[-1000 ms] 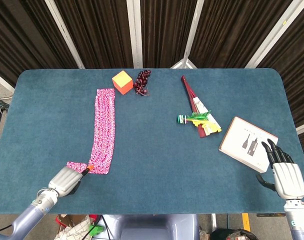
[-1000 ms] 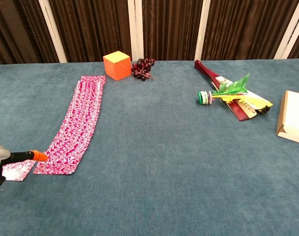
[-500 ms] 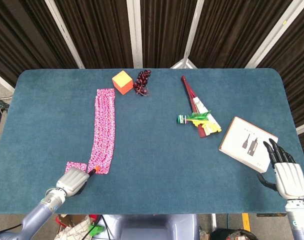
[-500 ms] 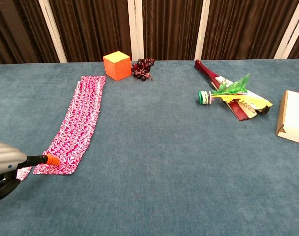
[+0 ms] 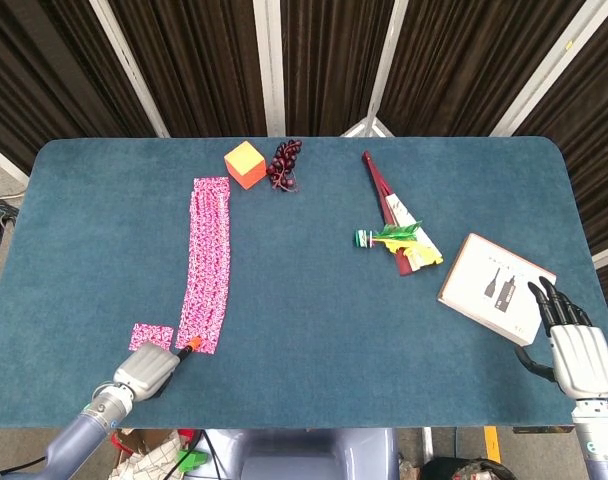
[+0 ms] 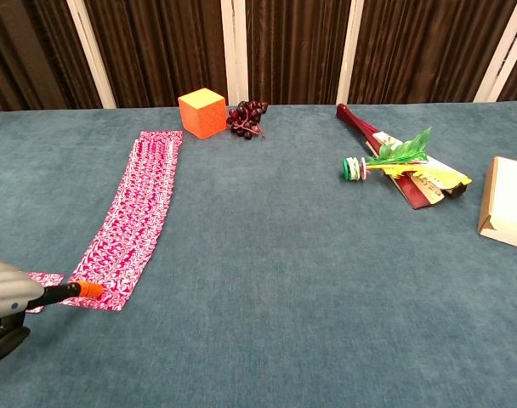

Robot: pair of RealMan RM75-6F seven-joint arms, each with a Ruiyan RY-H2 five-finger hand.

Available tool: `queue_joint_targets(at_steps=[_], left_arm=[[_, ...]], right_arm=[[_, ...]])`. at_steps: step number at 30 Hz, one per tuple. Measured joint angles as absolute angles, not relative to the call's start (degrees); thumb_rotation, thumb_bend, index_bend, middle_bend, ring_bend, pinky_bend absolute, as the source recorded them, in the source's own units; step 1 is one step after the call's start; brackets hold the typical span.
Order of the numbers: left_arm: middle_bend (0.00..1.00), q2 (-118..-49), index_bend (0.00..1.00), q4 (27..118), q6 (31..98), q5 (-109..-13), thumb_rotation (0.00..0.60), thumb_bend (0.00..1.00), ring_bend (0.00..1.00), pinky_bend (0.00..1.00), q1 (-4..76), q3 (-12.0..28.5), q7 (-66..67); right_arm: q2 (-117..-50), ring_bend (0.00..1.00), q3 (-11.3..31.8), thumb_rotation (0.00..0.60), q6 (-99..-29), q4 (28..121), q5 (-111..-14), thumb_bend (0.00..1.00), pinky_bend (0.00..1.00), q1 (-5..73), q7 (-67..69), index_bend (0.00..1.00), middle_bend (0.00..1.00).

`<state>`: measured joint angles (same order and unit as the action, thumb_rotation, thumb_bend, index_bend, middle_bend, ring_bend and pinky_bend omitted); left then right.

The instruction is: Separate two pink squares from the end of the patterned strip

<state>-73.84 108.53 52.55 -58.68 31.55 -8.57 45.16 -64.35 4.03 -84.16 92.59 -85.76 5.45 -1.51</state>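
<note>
Change: since a second ago the left hand (image 5: 149,368) has drawn back toward the near edge of the counter (image 5: 314,360), and its orange-tipped finger now sits at the near end of the patterned strip (image 5: 209,260) rather than beside the small piece.
Left hand: low at the near-left, fingers curled in with one stretched forward; I cannot tell whether it holds anything (the chest view shows only the orange tip (image 6: 89,290) touching the strip's near corner).
Pink square piece: the pink square piece (image 5: 151,336) lies flat just left of the strip's near end, apart from it by a narrow gap of blue cloth; it has stayed about where it was.
Patterned strip: lies lengthwise on the left half, running from near the orange cube (image 5: 244,164) toward the near edge.
Right hand: the right hand (image 5: 576,350) hovers at the near-right corner, fingers straight and slightly spread, holding nothing, tips just short of the box.
Around: dark grapes (image 5: 285,163) beside the cube; a dark red folded fan (image 5: 387,205) with a green-and-yellow toy (image 5: 399,238) across it, mid-right.
Box: the white box (image 5: 496,287) bears bottle outlines; its writing is too small to read.
</note>
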Motion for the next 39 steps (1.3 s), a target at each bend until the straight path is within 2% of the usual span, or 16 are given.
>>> queue_joint_targets(at_steps=[25, 26, 28, 30, 31, 32, 34, 37, 39], left_arm=[[0.88, -68.46, 0.01, 118.43, 54.40, -62.30, 0.600, 0.94, 0.77, 0.74, 31.02, -17.01, 48.70], [0.88, -68.23, 0.01, 118.70, 54.25, -62.45, 0.600, 0.94, 0.77, 0.74, 31.05, -17.35, 48.71], [0.86, -67.87, 0.01, 119.12, 54.06, -62.67, 0.600, 0.87, 0.75, 0.73, 31.12, -17.64, 48.59], [0.78, -67.61, 0.01, 119.38, 54.11, -63.28, 0.600, 0.67, 0.66, 0.69, 31.14, -17.61, 47.99], [0.70, -67.51, 0.01, 119.47, 54.26, -63.69, 0.600, 0.58, 0.58, 0.65, 31.10, -17.50, 47.60], [0.63, -67.35, 0.01, 119.61, 54.54, -64.40, 0.600, 0.54, 0.52, 0.62, 30.98, -17.33, 46.88], [0.43, -67.04, 0.01, 119.84, 55.13, -65.81, 0.600, 0.45, 0.37, 0.50, 30.69, -16.96, 45.28], [0.25, -66.27, 0.01, 119.93, 57.52, -70.51, 0.600, 0.36, 0.20, 0.33, 29.58, -16.06, 41.02], [0.20, -65.83, 0.01, 119.61, 59.99, -74.25, 0.600, 0.33, 0.14, 0.28, 28.54, -15.58, 38.14]], right_arm=[[-64.16, 0.14, 4.07, 0.600, -84.23, 92.48, -85.82, 0.27, 0.25, 5.39, -0.63, 0.00, 0.00], [-64.15, 0.14, 4.06, 0.600, -84.22, 92.48, -85.83, 0.27, 0.25, 5.39, -0.65, 0.00, 0.00], [-64.16, 0.14, 4.10, 0.600, -84.19, 92.47, -85.76, 0.27, 0.25, 5.41, -0.68, 0.00, 0.00], [-64.19, 0.14, 4.10, 0.600, -84.18, 92.45, -85.72, 0.27, 0.25, 5.40, -0.71, 0.00, 0.00], [-64.23, 0.14, 4.09, 0.600, -84.19, 92.43, -85.74, 0.27, 0.25, 5.40, -0.74, 0.00, 0.00], [-64.24, 0.14, 4.09, 0.600, -84.19, 92.43, -85.76, 0.27, 0.25, 5.40, -0.76, 0.00, 0.00], [-64.27, 0.14, 4.08, 0.600, -84.17, 92.38, -85.78, 0.27, 0.25, 5.41, -0.79, 0.00, 0.00], [-64.32, 0.14, 4.10, 0.600, -84.06, 92.38, -85.71, 0.27, 0.25, 5.47, -0.88, 0.00, 0.00], [-64.33, 0.14, 4.06, 0.600, -83.90, 92.31, -85.69, 0.27, 0.25, 5.51, -0.88, 0.00, 0.00]])
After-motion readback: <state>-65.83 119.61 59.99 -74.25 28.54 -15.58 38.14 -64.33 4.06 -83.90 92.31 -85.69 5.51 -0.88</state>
